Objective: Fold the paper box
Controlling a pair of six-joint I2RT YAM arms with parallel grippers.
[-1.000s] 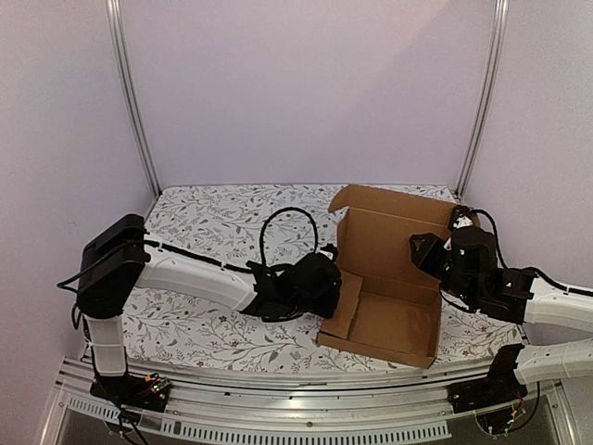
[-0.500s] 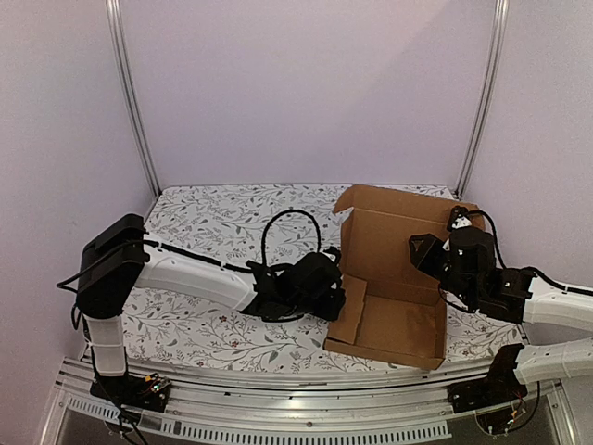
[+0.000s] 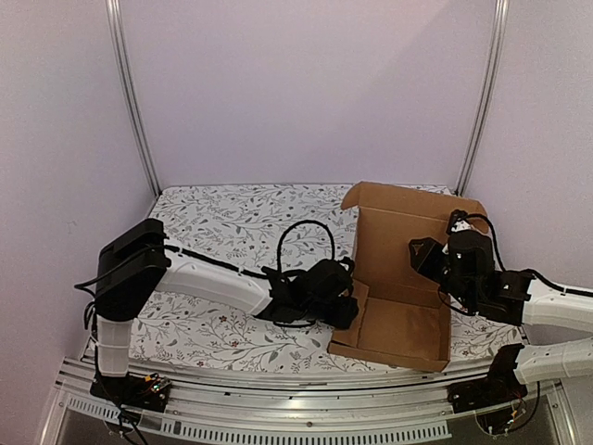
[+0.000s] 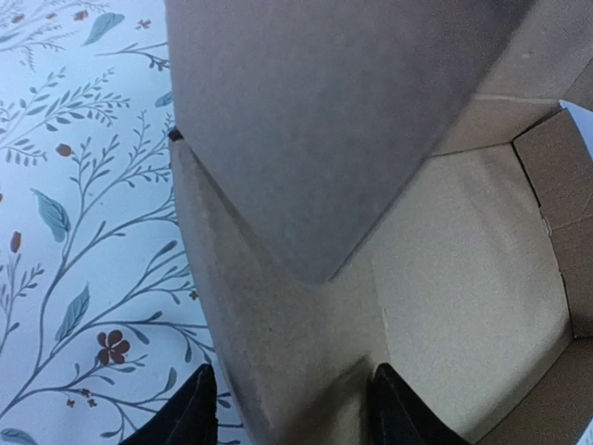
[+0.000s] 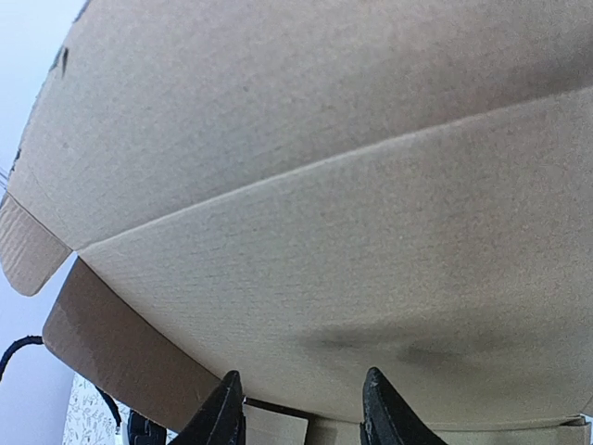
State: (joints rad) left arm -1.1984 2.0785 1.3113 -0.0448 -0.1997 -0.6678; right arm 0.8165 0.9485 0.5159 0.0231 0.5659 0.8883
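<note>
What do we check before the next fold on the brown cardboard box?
1. Left hand astride the left side wall of the brown corrugated cardboard box: ok, one finger on each side, jaws apart.
2. Left side wall raised: ok, it stands up from the base.
3. Rear lid panel out of the way: ok, it stands upright at the back.
4. Right hand grip on the box: cannot tell, cardboard fills its wrist view.
5. Box wholly on the floral-patterned table: cannot tell, its near right corner lies at the front edge.
</note>
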